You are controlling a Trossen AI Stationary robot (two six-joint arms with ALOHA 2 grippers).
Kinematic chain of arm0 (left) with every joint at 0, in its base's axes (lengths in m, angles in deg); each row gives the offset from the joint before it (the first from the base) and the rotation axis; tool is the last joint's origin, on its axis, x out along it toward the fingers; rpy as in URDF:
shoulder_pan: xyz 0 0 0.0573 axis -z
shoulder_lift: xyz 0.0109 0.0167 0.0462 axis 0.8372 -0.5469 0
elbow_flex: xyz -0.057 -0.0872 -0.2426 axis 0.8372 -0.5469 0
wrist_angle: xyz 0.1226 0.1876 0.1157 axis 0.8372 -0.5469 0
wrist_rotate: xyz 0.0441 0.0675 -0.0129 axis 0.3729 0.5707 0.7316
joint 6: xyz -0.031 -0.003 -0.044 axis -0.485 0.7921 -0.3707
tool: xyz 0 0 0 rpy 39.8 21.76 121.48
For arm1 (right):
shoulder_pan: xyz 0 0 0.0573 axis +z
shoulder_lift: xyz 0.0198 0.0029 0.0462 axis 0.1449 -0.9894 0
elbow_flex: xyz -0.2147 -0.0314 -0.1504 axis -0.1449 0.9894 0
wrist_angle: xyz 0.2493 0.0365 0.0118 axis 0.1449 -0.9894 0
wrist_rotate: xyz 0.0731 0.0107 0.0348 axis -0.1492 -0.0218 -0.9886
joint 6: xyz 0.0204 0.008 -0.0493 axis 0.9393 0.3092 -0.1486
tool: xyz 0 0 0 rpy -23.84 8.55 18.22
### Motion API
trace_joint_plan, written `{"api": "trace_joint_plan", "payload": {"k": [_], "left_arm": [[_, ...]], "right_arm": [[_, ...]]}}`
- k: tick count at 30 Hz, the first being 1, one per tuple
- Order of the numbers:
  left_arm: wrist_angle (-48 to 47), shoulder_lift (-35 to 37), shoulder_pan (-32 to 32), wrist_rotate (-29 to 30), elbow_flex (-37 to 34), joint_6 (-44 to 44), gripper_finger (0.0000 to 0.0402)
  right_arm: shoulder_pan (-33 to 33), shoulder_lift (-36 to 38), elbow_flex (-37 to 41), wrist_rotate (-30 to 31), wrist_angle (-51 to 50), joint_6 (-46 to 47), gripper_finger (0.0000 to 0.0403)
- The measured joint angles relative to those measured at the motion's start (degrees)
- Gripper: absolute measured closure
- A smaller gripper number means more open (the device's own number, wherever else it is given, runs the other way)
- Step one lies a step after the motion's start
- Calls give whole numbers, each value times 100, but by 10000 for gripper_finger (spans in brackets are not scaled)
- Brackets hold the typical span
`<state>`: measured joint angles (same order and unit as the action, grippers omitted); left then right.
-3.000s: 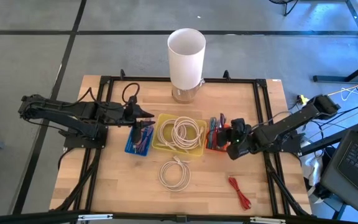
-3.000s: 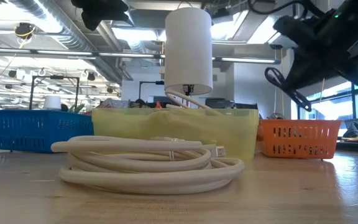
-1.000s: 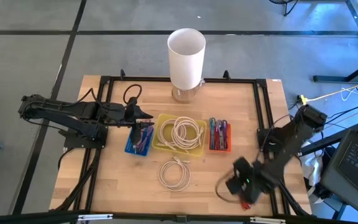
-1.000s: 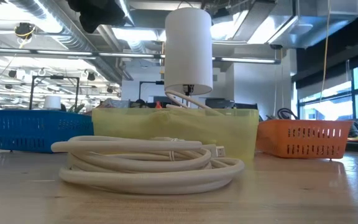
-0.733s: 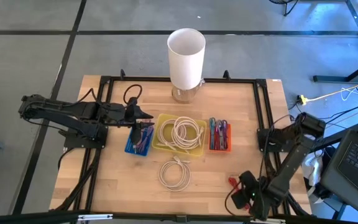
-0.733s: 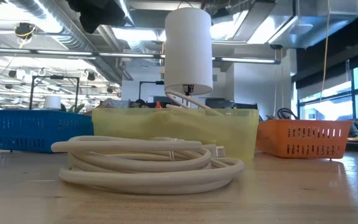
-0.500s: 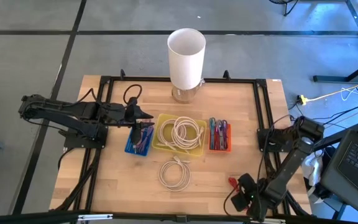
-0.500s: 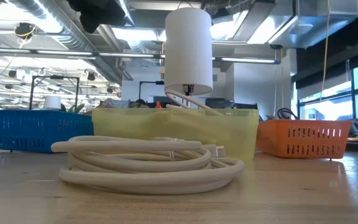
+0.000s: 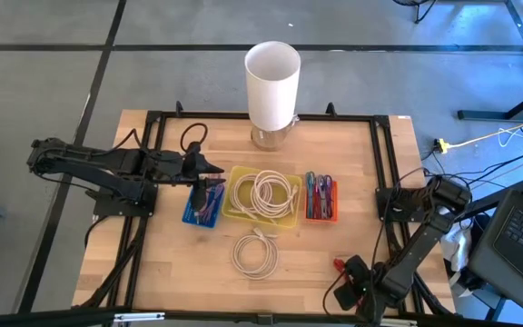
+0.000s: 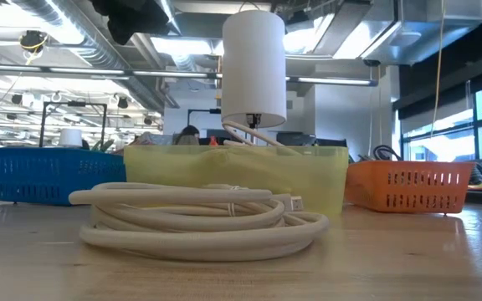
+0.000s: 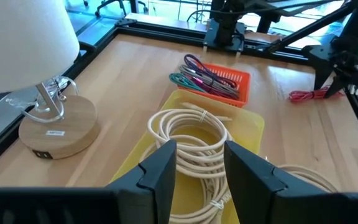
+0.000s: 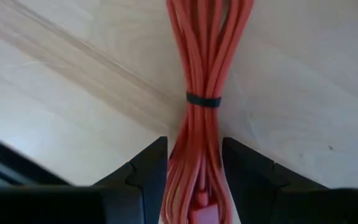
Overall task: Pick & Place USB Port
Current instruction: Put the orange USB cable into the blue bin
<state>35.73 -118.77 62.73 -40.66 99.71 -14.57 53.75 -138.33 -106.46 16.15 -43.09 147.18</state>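
Down on the light wooden table point(image 9: 171, 272), near its front right corner, the right gripper point(image 12: 193, 163) stands with fingers apart astride the bundled red cable point(image 12: 205, 81); the left gripper point(image 11: 199, 168), fingers apart, hovers over the blue plastic basket point(image 9: 203, 207).

high view straight down over table point(image 9: 152, 272); low view level, near white cable coil point(image 10: 199, 216), shared.

Wooden table point(image 9: 171, 263), lamp point(image 9: 272, 77), three baskets, white cable coil point(image 9: 256, 253), red cable point(image 9: 340, 267)
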Motion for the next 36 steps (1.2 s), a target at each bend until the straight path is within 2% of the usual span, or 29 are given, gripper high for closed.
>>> {"api": "trace_joint_plan", "payload": {"k": [5,8,12,15,19,25,27,29,33,36], "left_arm": [[6,0,1,2,0,-50,274],[4,0,0,0,0,-146,274],[4,0,0,0,0,-151,274],[-2,0,0,-2,0,-151,274],[-22,0,0,-4,0,-198,274],[-26,0,2,-153,0,-206,274],[-28,0,1,-151,0,-205,274],[-27,0,1,-151,0,-205,274],[-22,0,2,-151,0,-205,274],[-1,0,0,-136,0,-219,274]], "right_arm": [[2,-120,-9,2,-15,-62,258],[-4,-142,-13,-2,-68,-64,295],[-4,-144,-20,-1,-146,-33,374],[-4,-147,-38,3,-241,2,379],[-13,-206,-435,19,-1520,65,379],[-9,-185,-1884,44,-3963,-7,379],[5,-183,-2403,343,-4635,-60,379],[9,-175,-2817,892,-5009,-116,379],[-6,-91,-3221,2696,-4928,-874,379],[-116,-85,-3370,3641,-4908,-1434,379]]}}
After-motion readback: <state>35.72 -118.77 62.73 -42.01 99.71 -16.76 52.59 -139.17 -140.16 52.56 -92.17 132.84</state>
